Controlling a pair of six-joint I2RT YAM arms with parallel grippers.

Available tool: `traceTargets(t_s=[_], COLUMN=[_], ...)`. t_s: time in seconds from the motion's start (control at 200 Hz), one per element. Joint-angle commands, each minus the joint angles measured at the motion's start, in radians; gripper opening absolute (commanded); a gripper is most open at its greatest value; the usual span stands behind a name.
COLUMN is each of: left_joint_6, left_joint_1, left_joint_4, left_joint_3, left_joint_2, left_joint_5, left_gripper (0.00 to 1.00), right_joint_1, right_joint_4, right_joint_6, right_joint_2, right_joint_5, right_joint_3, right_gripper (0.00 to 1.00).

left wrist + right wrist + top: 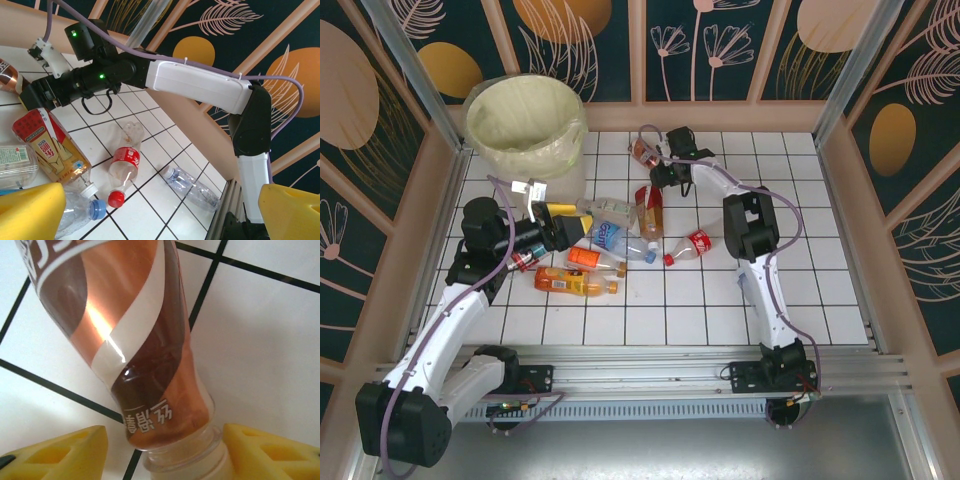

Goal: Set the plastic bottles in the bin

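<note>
Yellow fingers (pixel 55 452) of the right gripper (pixel 164 435) stand spread either side of the neck of one brown-and-copper labelled plastic bottle (pixel 135 340) on the white tiled table (pixel 270 340), a gap showing at one finger. One large round white bin (pixel 558 168) lined with a pale yellow bag sits in the far-left corner, with about eight more plastic bottles (pixel 620 240) clustered mid-table. At the cluster's left edge the left gripper (pixel 570 228) hangs wide apart and empty; open tile runs along the right side.

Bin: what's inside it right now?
Inside the bin the pale yellow bag lining it is visible, with no bottles on it. The near inner wall is covered by the rim, so I cannot check there.
</note>
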Motion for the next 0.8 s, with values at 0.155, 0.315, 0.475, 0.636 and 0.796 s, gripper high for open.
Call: traceTargets(t_s=[0.155,0.315,0.475,0.636,0.796], left_joint_6=[0.018,0.018,0.019,0.021,0.014], left_joint_1=[-0.007,-0.006,-0.007,-0.007,-0.007], left_joint_4=[0.002,0.002,-0.001,-0.007,-0.024], left_joint_3=[0.025,0.025,0.027,0.028,0.038], left_joint_2=[0.003,0.008,0.014,0.023,0.042], left_joint_5=[0.006,0.005,0.002,-0.017,-0.073], left_gripper=[0.99,0.99,0.99,0.99,0.99], right_joint_1=[0.019,0.031,0.030,0.016,-0.015], right_joint_4=[-0.041,-0.040,0.011,0.052,0.099], right_joint_6=[-0.037,-0.054,-0.035,-0.003,0.074], right_joint_2=[0.019,-0.004,-0.075,-0.141,-0.218], right_joint_5=[0.059,0.072,0.055,0.061,0.071], right_joint_3=[0.053,0.024,-0.061,-0.122,-0.197], right_gripper=[0.45,0.38,0.33,0.33,0.33])
